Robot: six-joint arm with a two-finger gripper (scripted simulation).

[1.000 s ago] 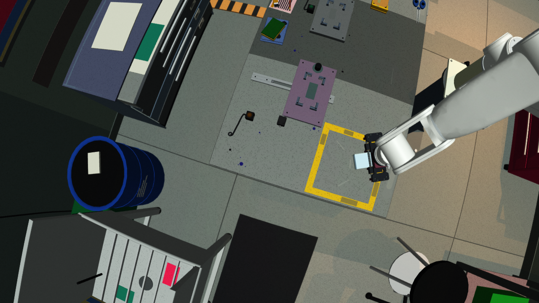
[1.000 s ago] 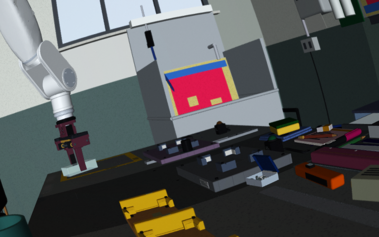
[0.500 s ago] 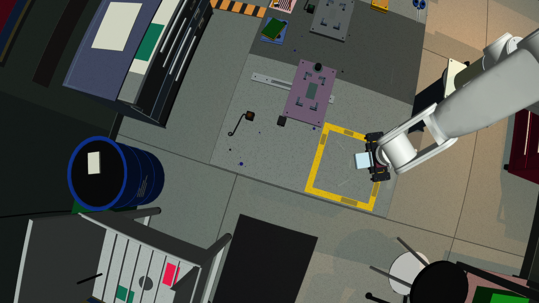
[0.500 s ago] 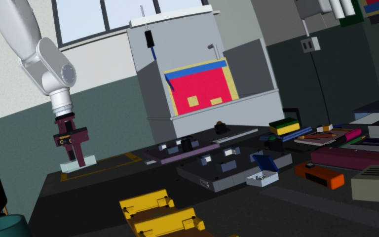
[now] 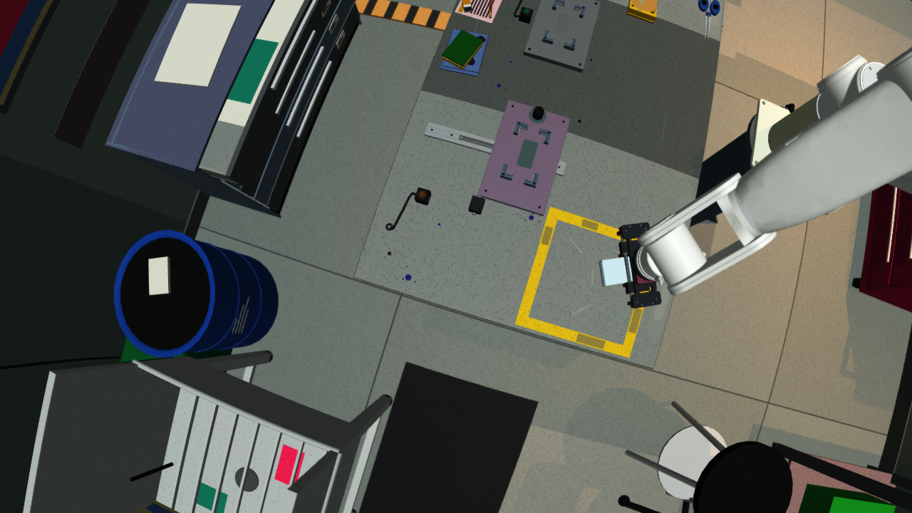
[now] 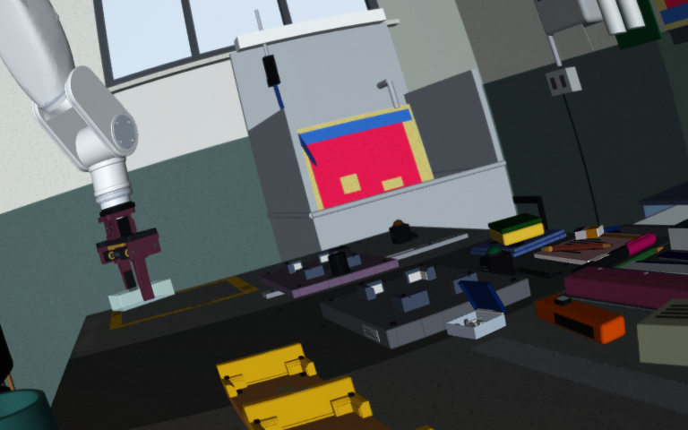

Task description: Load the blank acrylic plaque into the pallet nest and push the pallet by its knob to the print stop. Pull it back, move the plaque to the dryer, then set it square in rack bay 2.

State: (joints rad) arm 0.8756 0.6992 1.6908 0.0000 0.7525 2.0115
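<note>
The pale, clear acrylic plaque point(image 5: 613, 271) point(image 6: 141, 294) is partly hidden under the wrist from above; it sits at the right side of the yellow-framed square point(image 5: 579, 281), just off the mat. The purple pallet point(image 5: 525, 157) point(image 6: 330, 271) lies up-left of the square on its rail, with an empty nest between corner brackets. Its black knob point(image 5: 537, 113) point(image 6: 338, 262) stands at the far end. My gripper point(image 5: 628, 270) point(image 6: 138, 289) points straight down over the plaque and is closed on it.
Behind the pallet stands the grey cabinet with a red panel point(image 6: 363, 159). A grey fixture plate point(image 5: 561, 32) point(image 6: 423, 304) lies beyond the pallet. Two small black blocks point(image 5: 423, 196) point(image 5: 477, 205) sit left of the pallet. A blue drum point(image 5: 191, 293) stands off the bench.
</note>
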